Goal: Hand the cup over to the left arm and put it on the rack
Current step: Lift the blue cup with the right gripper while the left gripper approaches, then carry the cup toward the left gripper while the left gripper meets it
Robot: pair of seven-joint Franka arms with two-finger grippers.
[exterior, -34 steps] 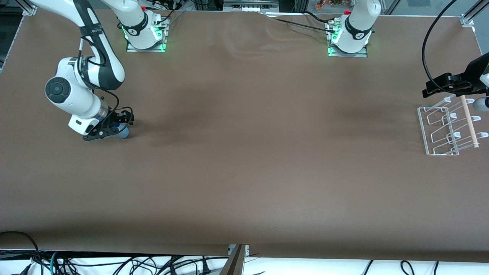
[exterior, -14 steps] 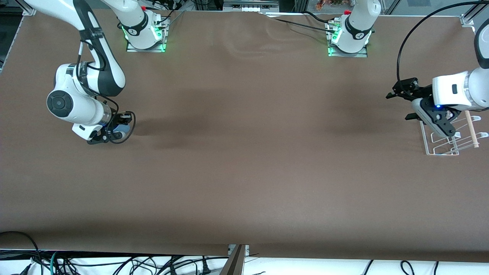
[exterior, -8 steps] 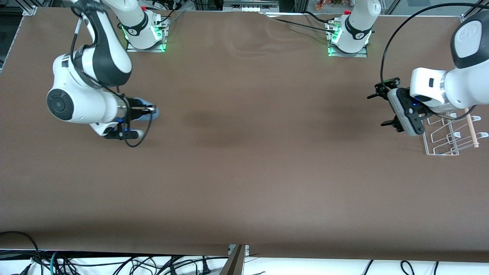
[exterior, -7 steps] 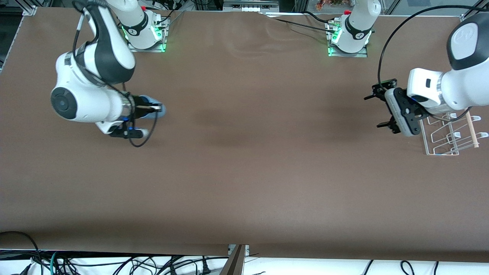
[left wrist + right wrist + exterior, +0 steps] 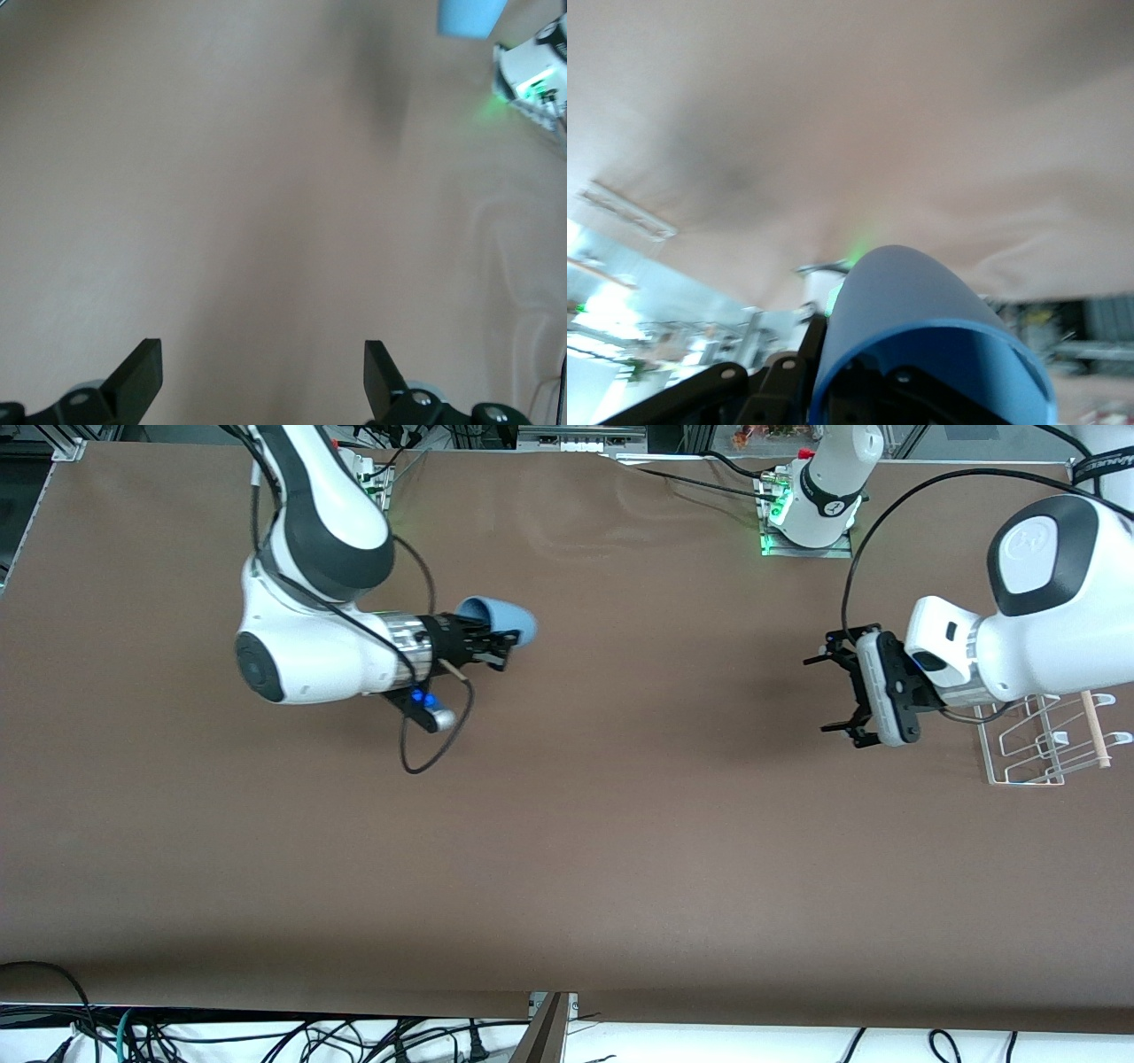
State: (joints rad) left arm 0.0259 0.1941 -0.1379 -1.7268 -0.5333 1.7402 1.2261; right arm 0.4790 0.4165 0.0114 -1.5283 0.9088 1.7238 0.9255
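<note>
The light-blue cup (image 5: 500, 622) lies on its side in the air, held by my right gripper (image 5: 483, 644), which is shut on its rim over the table's middle toward the right arm's end. In the right wrist view the cup (image 5: 908, 305) fills the lower part, one finger inside its mouth. My left gripper (image 5: 833, 693) is open and empty, held sideways above the table beside the rack (image 5: 1045, 731), pointing toward the cup. In the left wrist view its fingertips (image 5: 142, 372) stand wide apart and the cup (image 5: 469, 16) shows small at the edge.
The brown table cloth (image 5: 567, 850) is bare between the two grippers. The arm bases (image 5: 811, 509) stand along the edge farthest from the front camera. A loose black cable loop (image 5: 430, 735) hangs under the right wrist.
The right gripper lifted the cup off the table and carried it toward the table's middle, turning it sideways. The left gripper swung away from the rack toward the middle and turned sideways.
</note>
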